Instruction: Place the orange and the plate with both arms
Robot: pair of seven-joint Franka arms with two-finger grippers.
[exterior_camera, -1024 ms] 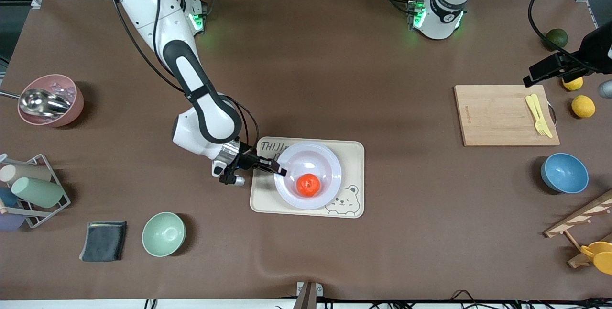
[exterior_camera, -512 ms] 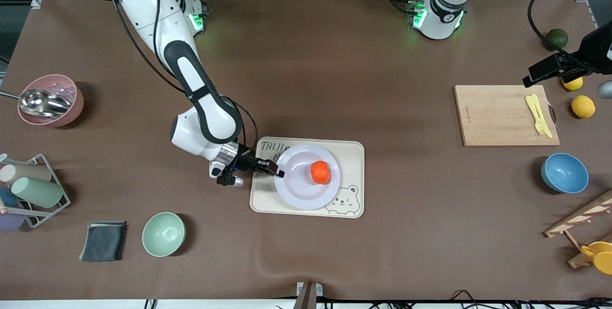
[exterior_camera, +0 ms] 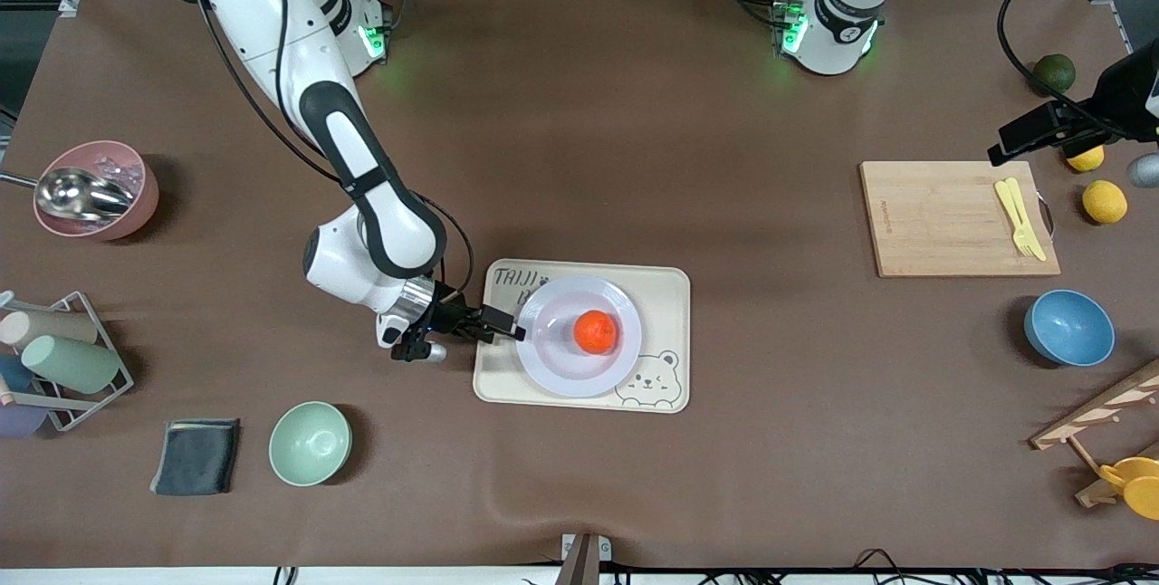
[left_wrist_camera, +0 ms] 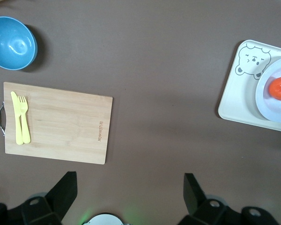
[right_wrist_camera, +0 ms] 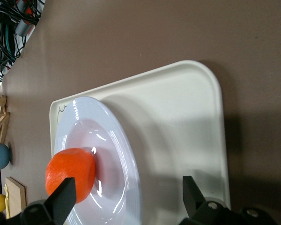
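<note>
**Desk:** Lavender-white against cream: the plate (exterior_camera: 580,337) lies flat on the bear-printed tray (exterior_camera: 670,295), and the orange (exterior_camera: 596,331) sits in the plate's well, a little toward the left arm's end of the tray. What is the right arm doing?

**Reporter:** The right claw (exterior_camera: 507,330) hangs at the tray's edge on the right arm's end, its fingers spread and holding nothing. In the right wrist view the two dark fingertips (right_wrist_camera: 62,198) stand apart with the plate's rim between them but clear of both; the plate looks released, not gripped.

**Desk:** And the relation that counts?

**Reporter:** From that claw the plate lies straight ahead, toward the left arm's end of the table, with the orange past the near rim on the same line. A round plate has no long axis, so direction of approach matters little. The right arm is by far the nearer one to the tray.

**Desk:** The left arm?

**Reporter:** It waits. The left claw (left_wrist_camera: 130,197) is open and empty, high over the table between the tray and the wooden cutting board (left_wrist_camera: 58,123), which carries a yellow fork and knife (left_wrist_camera: 20,117). From it the tray sits well apart.

**Desk:** Judgement?

**Reporter:** Both things appear placed on the tray. A clean retreat of the right claw away from the rim seems all that remains; a bump could slide the plate or roll the orange.
</note>
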